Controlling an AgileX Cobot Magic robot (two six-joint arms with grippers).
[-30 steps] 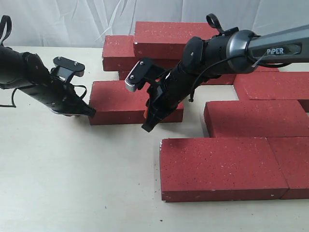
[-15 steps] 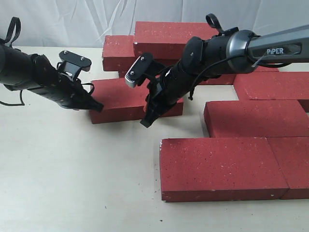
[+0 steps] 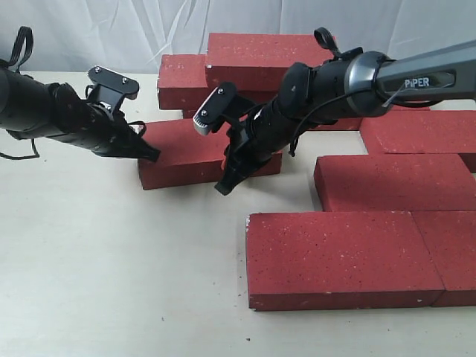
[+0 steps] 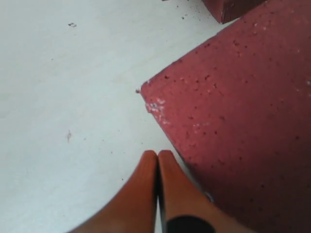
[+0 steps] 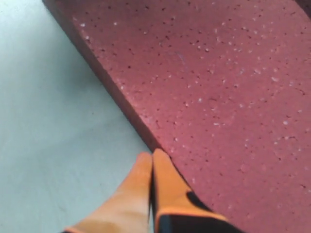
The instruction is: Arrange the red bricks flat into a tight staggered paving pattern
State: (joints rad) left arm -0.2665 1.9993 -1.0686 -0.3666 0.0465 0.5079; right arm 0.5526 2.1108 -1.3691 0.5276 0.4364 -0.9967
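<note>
Several red bricks lie flat on the table. One loose red brick (image 3: 195,152) sits left of centre, between both arms. My left gripper (image 3: 152,156) is shut, its tips by that brick's left end; the left wrist view shows the orange fingertips (image 4: 156,158) pressed together beside the brick's chipped corner (image 4: 151,104). My right gripper (image 3: 223,187) is shut too, at the brick's front edge; its fingertips (image 5: 152,157) meet against the brick's side (image 5: 121,104). Two bricks (image 3: 342,256) lie end to end at the front right, with another brick (image 3: 394,182) behind them.
More bricks (image 3: 245,63) are stacked at the back centre before a white curtain. A further brick (image 3: 420,130) lies at the right. Bare cream table (image 3: 111,268) spreads across the front left.
My left arm has lifted and moved right, its tip now at the loose brick's left end. The right gripper has shifted slightly up along the brick's front edge. The brick has turned slightly.
</note>
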